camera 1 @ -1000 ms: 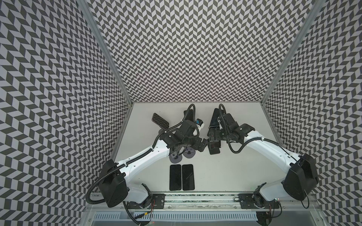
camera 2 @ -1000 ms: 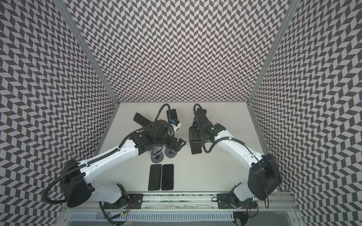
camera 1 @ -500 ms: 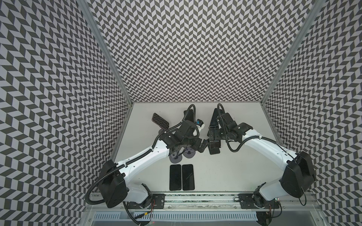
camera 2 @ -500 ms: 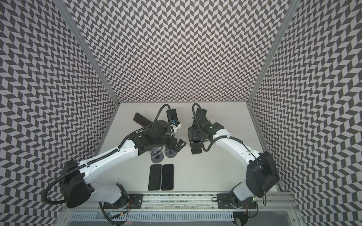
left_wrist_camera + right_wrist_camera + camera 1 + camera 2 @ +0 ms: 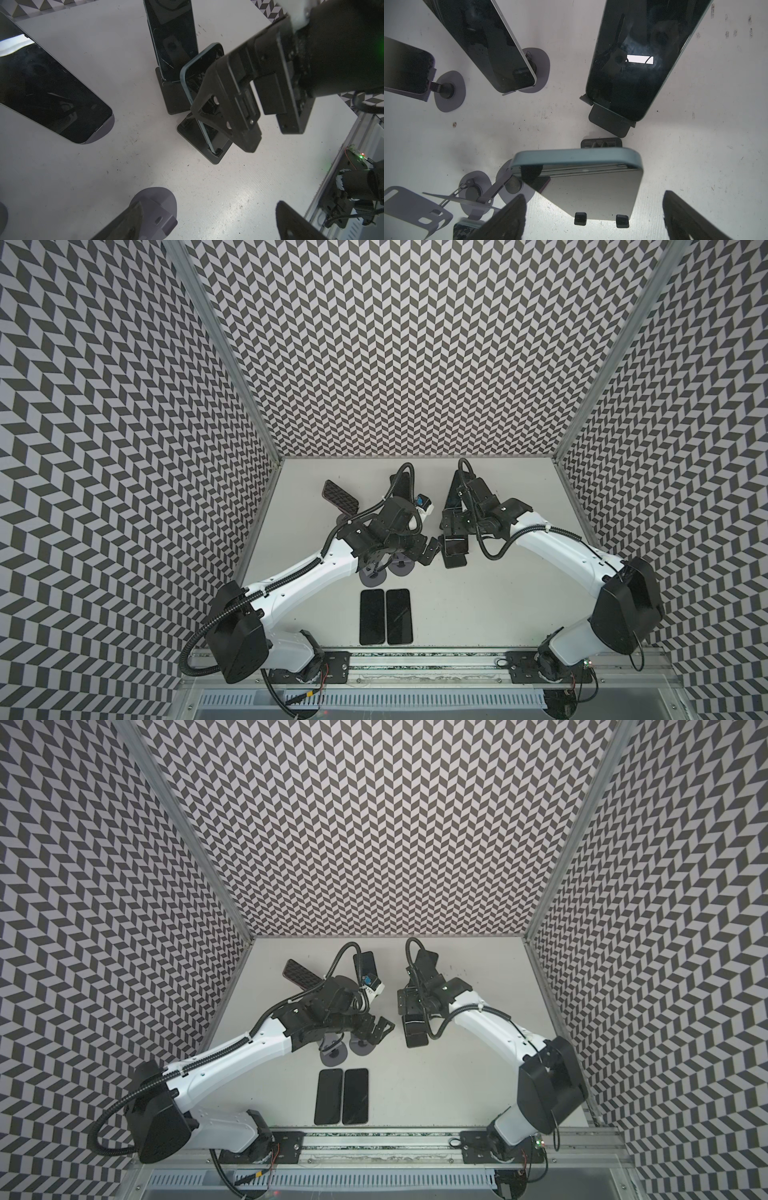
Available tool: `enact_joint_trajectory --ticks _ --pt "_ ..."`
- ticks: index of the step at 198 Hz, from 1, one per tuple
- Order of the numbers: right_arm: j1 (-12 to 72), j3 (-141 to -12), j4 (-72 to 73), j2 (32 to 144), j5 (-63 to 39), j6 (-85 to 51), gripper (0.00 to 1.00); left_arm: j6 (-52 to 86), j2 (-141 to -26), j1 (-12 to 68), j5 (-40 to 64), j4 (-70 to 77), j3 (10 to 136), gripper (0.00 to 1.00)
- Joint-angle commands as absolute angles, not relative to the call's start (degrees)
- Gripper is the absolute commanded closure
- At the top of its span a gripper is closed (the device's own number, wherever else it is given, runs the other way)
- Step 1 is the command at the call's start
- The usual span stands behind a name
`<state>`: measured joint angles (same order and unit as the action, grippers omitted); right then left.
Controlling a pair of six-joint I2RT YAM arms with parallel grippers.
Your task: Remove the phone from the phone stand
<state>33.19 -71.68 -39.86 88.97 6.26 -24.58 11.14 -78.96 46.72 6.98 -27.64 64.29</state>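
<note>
Table: the white tabletop [image 5: 478, 614] carries six phones as far as both top views show. Four sit on stands and two lie flat.

Right gripper: the black right gripper [image 5: 593, 195] hangs over the task phone with its jaws spread wide. One finger stands on each side of the screen with a gap at both, and nothing is pinched.

Left gripper: the black left gripper [image 5: 428, 551] hovers above the empty stands, jaws spread wide and holding nothing.

Done so far: a pair of black glass-fronted phones [image 5: 372, 616] lies flat, side by side, near the front edge of the table. Near them, two grey round-based stands [image 5: 370, 577] are empty.

Task phone: the blue-edged, black-screened phone [image 5: 591, 197] leans in a low black flat-based stand [image 5: 216, 158]. Its bottom edge sits in the stand's two small black hooks [image 5: 580, 218]. It has not been lifted.

Also waiting: a dark-edged black phone [image 5: 633, 62] rests on a second black stand just behind the task phone. A black phone with the chevron-patterned wall mirrored in its screen and a silver-edged phone [image 5: 483, 41] rest on grey stands.

Progress: about a third done, judging by the two empty stands and two flat phones.

Left to do: close on the blue-edged phone, lift it clear of the hooks and lay it down. The other three would likely follow.
</note>
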Motion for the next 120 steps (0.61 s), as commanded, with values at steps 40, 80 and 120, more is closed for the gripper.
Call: enact_joint_trajectory --ticks 40,80,120 --pt "33.0 -74.7 -38.6 91.0 7.6 -23.7 0.06 10.0 -77.8 46.5 6.5 -26.9 63.5 0.0" --pt "33.0 -74.7 -38.4 91.4 8.0 -23.7 0.1 10.0 -78.0 46.5 5.9 -27.0 63.6 0.0" --pt "33.0 -74.8 -38.1 91.8 7.9 -24.0 0.12 10.0 -77.7 46.4 5.9 -27.2 63.4 0.0"
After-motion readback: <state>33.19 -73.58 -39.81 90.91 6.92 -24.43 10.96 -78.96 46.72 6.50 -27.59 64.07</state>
